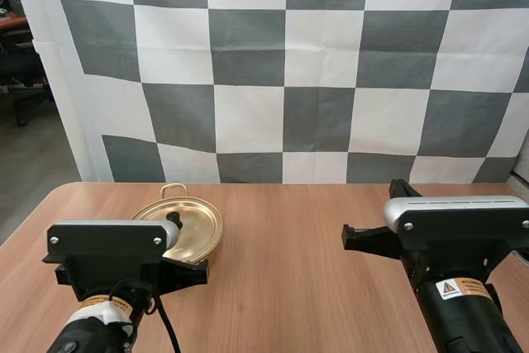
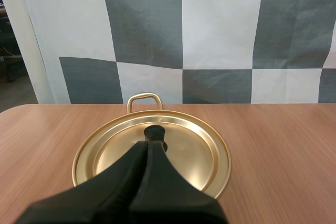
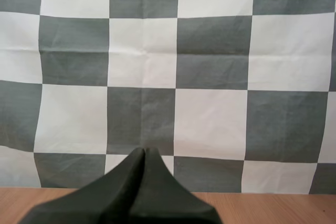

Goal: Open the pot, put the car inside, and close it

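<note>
A gold pot with its lid (image 1: 188, 225) on stands on the left half of the wooden table (image 1: 289, 295), one loop handle (image 1: 173, 190) at its far side. In the left wrist view the lid (image 2: 194, 156) carries a black knob (image 2: 155, 131) at its centre. My left gripper (image 2: 147, 144) is shut on nothing, its fingers lying together as one dark wedge whose tip sits just short of the knob, above the lid. My right gripper (image 3: 144, 151) is also shut on nothing and points at the backdrop above the table's far edge.
My left arm (image 1: 107, 250) hangs over the pot's near side and hides part of it. My right arm (image 1: 459, 225) is over the table's right half. The table's rounded far-left corner (image 1: 62, 190) lies left of the pot.
</note>
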You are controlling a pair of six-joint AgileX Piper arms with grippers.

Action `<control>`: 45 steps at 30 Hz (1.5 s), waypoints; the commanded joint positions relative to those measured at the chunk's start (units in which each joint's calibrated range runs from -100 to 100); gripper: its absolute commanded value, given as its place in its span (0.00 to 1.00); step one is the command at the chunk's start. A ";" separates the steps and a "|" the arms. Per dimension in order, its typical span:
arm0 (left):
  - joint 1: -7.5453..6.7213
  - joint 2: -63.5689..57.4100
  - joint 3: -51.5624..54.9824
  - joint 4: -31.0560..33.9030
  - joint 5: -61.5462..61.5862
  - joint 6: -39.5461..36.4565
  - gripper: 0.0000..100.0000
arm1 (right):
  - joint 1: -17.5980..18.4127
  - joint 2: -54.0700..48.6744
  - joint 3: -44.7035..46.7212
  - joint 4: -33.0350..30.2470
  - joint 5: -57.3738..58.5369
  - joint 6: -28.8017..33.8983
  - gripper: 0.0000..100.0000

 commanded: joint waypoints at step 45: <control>0.02 0.00 0.00 -0.02 0.02 -0.04 0.00 | -1.55 -2.98 0.00 -7.62 33.80 10.59 0.00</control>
